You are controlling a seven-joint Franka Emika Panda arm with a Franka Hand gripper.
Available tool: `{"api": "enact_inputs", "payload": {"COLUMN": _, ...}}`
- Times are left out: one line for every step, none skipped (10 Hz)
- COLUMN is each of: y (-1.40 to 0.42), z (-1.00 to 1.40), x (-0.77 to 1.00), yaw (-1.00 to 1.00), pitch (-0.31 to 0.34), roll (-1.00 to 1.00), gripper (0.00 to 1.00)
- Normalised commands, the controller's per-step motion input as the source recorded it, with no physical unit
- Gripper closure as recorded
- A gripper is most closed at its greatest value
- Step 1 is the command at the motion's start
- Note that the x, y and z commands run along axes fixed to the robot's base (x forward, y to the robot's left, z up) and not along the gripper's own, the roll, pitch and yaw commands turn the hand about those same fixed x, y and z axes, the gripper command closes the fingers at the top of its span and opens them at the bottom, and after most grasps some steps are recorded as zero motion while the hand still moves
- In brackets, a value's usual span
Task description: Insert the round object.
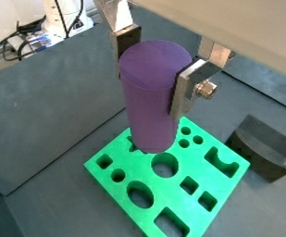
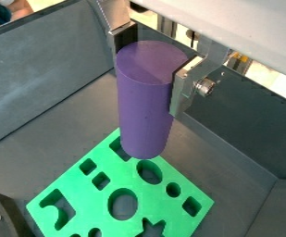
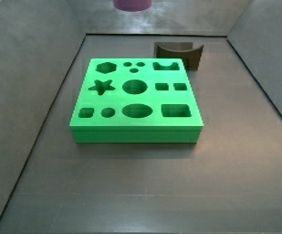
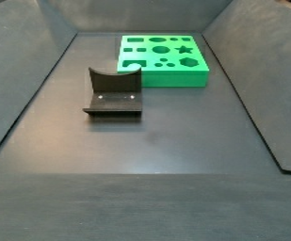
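Observation:
My gripper (image 1: 157,67) is shut on the round object (image 1: 152,97), a smooth purple cylinder peg, and holds it upright near its top end. Both wrist views show it (image 2: 143,102) between the silver fingers (image 2: 186,85). The peg's lower end hangs above a green block (image 1: 120,171) with several shaped holes, including round ones (image 1: 167,167). In a side view only the peg's lower end (image 3: 133,4) shows at the frame's top, high above the green block (image 3: 137,123). The gripper is out of view in the other side view, where the block (image 4: 163,75) lies at the back.
A dark notched fixture (image 4: 112,94) stands on the grey floor apart from the green block; it also shows in other views (image 3: 177,53) (image 1: 263,143). Dark sloped walls (image 4: 22,85) enclose the floor on all sides.

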Motion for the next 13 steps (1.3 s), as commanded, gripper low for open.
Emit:
{"api": "enact_inputs", "payload": {"y": 0.33, "z": -1.0, "x": 0.18, "yaw": 0.0, "pitch": 0.0, "roll": 0.01, "gripper": 1.0}}
{"api": "enact_inputs", "payload": {"y": 0.37, "z": -1.0, "x": 0.2, "yaw": 0.0, "pitch": 0.0, "roll": 0.01, "gripper": 1.0}}
{"api": "enact_inputs", "payload": {"y": 0.4, "z": -1.0, "x": 0.16, "yaw": 0.0, "pitch": 0.0, "roll": 0.01, "gripper": 1.0}}
{"api": "enact_inputs", "payload": {"y": 0.4, "z": -1.0, "x": 0.11, "yaw": -0.01, "pitch": 0.0, "roll": 0.0, "gripper": 1.0}}
{"api": "enact_inputs", "payload": {"y": 0.41, "z": -1.0, "x": 0.0, "yaw": -0.08, "pitch": 0.0, "roll": 0.0, "gripper": 1.0}}
{"api": "enact_inputs", "payload": {"y": 0.39, "z": -1.0, "x": 0.01, "yaw": -0.07, "pitch": 0.0, "roll": 0.0, "gripper": 1.0}}
{"api": "enact_inputs", "payload": {"y": 0.27, "z": -1.0, "x": 0.0, "yaw": -0.09, "pitch": 0.0, "roll": -0.06, "gripper": 1.0}}
{"api": "enact_inputs", "payload": {"y": 0.18, "z": -0.92, "x": 0.0, "yaw": -0.09, "pitch": 0.0, "roll": -0.14, "gripper": 1.0}}
{"api": "enact_inputs", "payload": {"y": 0.0, "z": -0.62, "x": 0.0, "yaw": -0.09, "pitch": 0.0, "roll": -0.26, "gripper": 1.0}}
{"api": "enact_inputs", "payload": {"y": 0.0, "z": -0.52, "x": 0.0, "yaw": -0.14, "pitch": -0.037, "roll": -0.29, "gripper": 1.0}}
{"api": "enact_inputs", "payload": {"y": 0.0, "z": -0.55, "x": 0.0, "yaw": -0.13, "pitch": 0.0, "roll": -0.28, "gripper": 1.0}}
{"api": "enact_inputs", "payload": {"y": 0.09, "z": -0.7, "x": -0.16, "yaw": -0.16, "pitch": 0.0, "roll": -0.24, "gripper": 1.0}}
{"api": "enact_inputs", "payload": {"y": 0.04, "z": -0.62, "x": -0.34, "yaw": -0.22, "pitch": 0.0, "roll": -0.2, "gripper": 1.0}}
